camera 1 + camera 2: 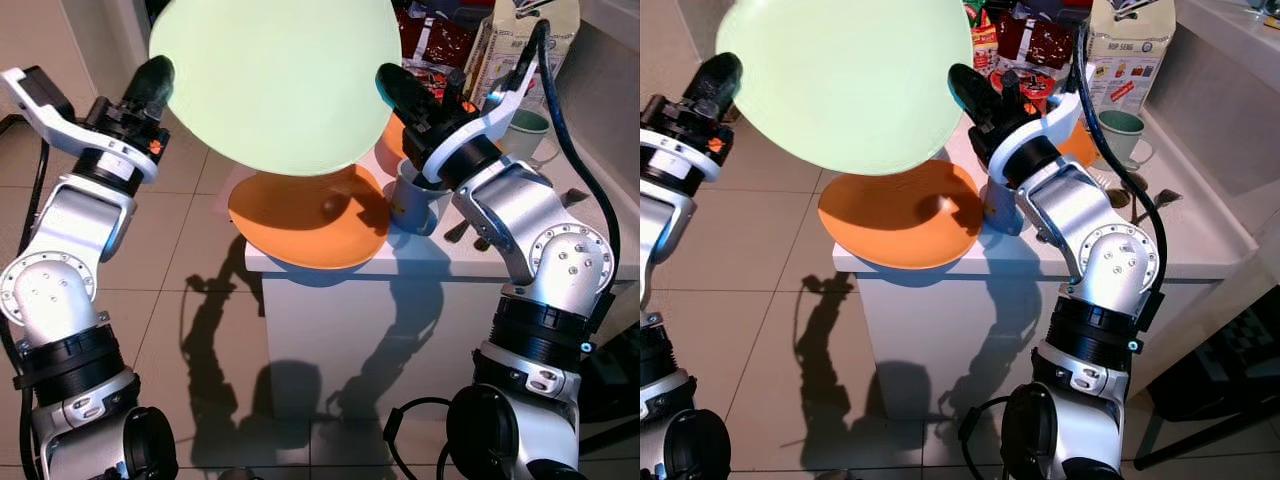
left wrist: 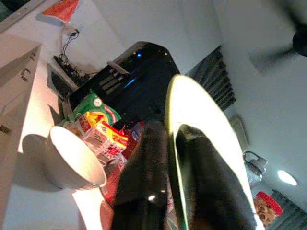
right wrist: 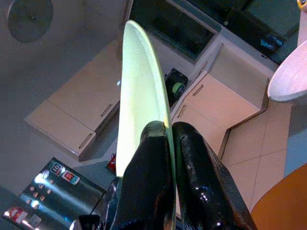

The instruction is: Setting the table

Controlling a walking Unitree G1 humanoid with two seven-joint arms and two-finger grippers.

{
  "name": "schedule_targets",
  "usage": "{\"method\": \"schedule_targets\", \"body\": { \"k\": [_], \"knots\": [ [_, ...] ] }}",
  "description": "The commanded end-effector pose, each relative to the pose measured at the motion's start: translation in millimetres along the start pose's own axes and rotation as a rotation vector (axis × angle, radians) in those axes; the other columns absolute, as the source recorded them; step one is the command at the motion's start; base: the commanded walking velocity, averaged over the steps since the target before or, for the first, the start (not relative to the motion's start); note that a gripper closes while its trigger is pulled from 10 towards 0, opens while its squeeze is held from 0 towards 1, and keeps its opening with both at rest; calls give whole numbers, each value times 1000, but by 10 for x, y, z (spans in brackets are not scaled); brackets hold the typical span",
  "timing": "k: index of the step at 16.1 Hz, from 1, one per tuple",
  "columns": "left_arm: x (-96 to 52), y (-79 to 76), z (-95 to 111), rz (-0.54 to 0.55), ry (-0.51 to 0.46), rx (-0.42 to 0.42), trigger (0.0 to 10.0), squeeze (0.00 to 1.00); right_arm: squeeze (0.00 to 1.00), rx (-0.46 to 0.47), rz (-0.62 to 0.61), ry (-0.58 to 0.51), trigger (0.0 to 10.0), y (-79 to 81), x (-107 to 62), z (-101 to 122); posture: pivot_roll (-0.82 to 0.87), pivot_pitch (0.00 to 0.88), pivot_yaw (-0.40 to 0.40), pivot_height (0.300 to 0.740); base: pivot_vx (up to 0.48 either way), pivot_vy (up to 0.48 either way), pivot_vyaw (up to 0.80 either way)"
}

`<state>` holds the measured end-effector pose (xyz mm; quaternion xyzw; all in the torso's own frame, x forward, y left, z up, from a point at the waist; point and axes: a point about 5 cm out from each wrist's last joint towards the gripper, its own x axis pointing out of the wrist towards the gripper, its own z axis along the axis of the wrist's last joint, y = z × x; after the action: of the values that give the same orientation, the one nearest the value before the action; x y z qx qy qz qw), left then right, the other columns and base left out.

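Observation:
A large pale green plate (image 1: pixel 275 80) is held up high, tilted toward my head camera, above the white table (image 1: pixel 440 265). My left gripper (image 1: pixel 152 82) is shut on its left rim and my right gripper (image 1: pixel 392 88) is shut on its right rim. Both wrist views look along the plate edge (image 3: pixel 144 96) pinched between the black fingers (image 2: pixel 148 182). Below it an orange plate (image 1: pixel 310 220) lies on the table's near left corner, overhanging the edge.
A blue-grey cup (image 1: pixel 415 200) stands right of the orange plate, under my right wrist. A green mug (image 1: pixel 1120 135), a cracker box (image 1: pixel 1130 50) and snack packets (image 1: pixel 1025 40) crowd the back of the table. Tiled floor (image 1: pixel 190 200) lies to the left.

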<state>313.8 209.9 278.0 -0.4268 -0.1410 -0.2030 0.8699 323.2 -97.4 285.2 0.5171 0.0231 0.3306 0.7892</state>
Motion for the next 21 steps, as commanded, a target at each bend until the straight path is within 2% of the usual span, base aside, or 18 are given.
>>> {"method": "schedule_targets", "body": {
  "k": [1,3,6,9,11,12,13,14,18,21],
  "knots": [
    [85,-100,-71,-30,35,10,10000,1000,0,2,60,29,0,113,34,-65,36,0,-52,740,0,0,0],
    [56,-107,-20,-32,25,34,10000,1000,0,8,78,20,0,135,49,-56,46,0,-55,740,0,0,0],
    [7,-24,72,0,18,51,10000,1000,0,20,97,-13,0,171,63,-29,57,0,-30,740,0,0,0],
    [-41,-42,95,16,8,65,10000,1000,0,44,118,-34,0,185,38,-9,80,0,-37,740,0,0,0],
    [-93,12,103,62,7,84,10000,1000,0,41,127,-45,0,191,38,38,84,0,-45,740,0,0,0],
    [-135,87,125,118,-5,83,10000,1000,0,28,131,-69,0,183,33,116,88,0,-51,740,0,0,0],
    [-169,103,159,129,-19,75,10000,71,0,19,122,-94,0,151,23,190,96,0,-61,740,0,0,0],
    [-192,88,182,122,-26,75,10000,0,0,10,111,-113,0,113,13,255,104,0,-65,740,0,0,0],
    [-212,-54,160,46,17,149,10000,0,0,-7,88,-157,0,45,10,386,104,0,-70,740,0,0,0],
    [-230,-64,118,50,25,184,10000,0,0,-11,85,-188,0,28,6,438,98,0,-66,740,0,0,0]
  ]
}}
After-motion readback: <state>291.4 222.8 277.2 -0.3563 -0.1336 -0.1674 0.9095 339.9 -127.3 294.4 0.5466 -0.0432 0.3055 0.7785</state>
